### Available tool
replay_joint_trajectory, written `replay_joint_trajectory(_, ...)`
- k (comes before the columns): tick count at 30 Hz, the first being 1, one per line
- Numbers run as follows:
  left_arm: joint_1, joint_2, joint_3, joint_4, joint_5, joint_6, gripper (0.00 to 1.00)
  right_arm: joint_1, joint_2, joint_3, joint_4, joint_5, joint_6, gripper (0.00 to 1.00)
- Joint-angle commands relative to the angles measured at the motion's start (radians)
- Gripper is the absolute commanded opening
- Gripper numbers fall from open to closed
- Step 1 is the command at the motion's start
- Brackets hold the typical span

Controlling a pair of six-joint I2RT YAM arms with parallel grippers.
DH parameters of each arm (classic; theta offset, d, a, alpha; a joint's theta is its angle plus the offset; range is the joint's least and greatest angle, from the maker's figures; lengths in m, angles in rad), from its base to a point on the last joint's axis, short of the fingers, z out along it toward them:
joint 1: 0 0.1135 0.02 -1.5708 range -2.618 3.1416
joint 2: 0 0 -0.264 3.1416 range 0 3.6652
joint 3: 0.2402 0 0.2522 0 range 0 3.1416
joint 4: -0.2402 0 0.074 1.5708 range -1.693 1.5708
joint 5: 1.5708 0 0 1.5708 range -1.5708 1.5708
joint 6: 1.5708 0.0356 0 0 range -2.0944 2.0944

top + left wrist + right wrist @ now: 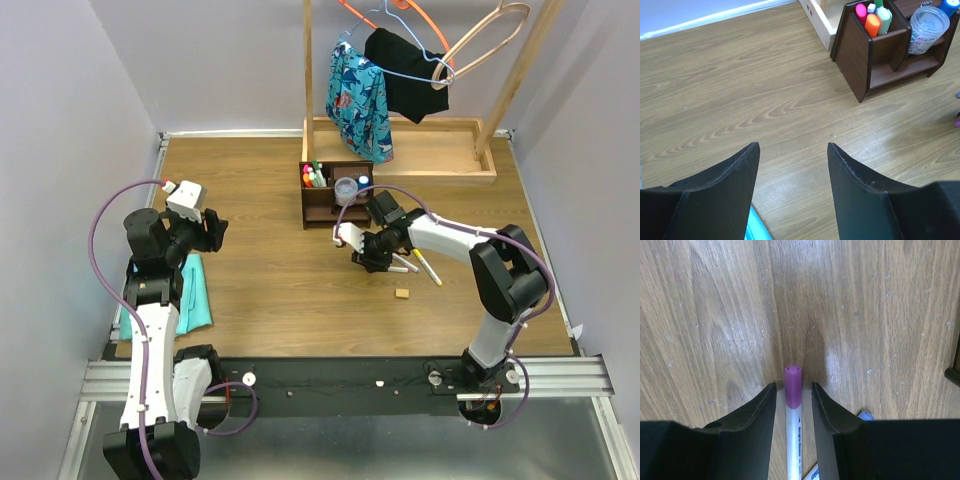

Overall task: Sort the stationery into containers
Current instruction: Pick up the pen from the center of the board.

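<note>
right wrist view: the purple-capped marker (793, 430) is seen flat on the tabletop (700, 315), long axis 12 to 6, cap at 12, straddled by the right hand (793, 384), jaws parted, not yet clamped; the left hand (793, 145) is open, well apart.

Dark organizer (852, 55) holds upright highlighters (872, 22) and clear tub (926, 27). Purple-capped marker (793, 390), yellow-capped marker (428, 268) and tan eraser (402, 294) lie on the desk (280, 290).

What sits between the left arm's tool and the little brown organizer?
Nothing but bare wooden table between the left tool and the organizer, as the left wrist view shows.
</note>
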Motion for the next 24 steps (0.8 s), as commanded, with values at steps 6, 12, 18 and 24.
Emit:
replay_joint_trajectory(6, 0.01, 0.007, -0.004, 0.021, 0.034, 0.0, 0.65, 0.018, 0.07, -0.004, -0.003, 0.007, -0.017, 0.1)
replay_joint_trajectory(12, 0.01, 0.019, 0.005, 0.025, 0.043, 0.0, 0.65, 0.018, -0.013, 0.287, -0.182, -0.16, 0.088, 0.01)
replay_joint_trajectory(18, 0.008, 0.051, 0.042, 0.039, 0.085, -0.009, 0.65, 0.015, 0.015, 0.712, -0.217, -0.428, 0.364, 0.0)
replay_joint_trajectory(24, 0.01, 0.107, 0.118, -0.027, 0.145, 0.048, 0.65, 0.006, -0.095, 0.49, 0.501, -0.403, 0.725, 0.01)
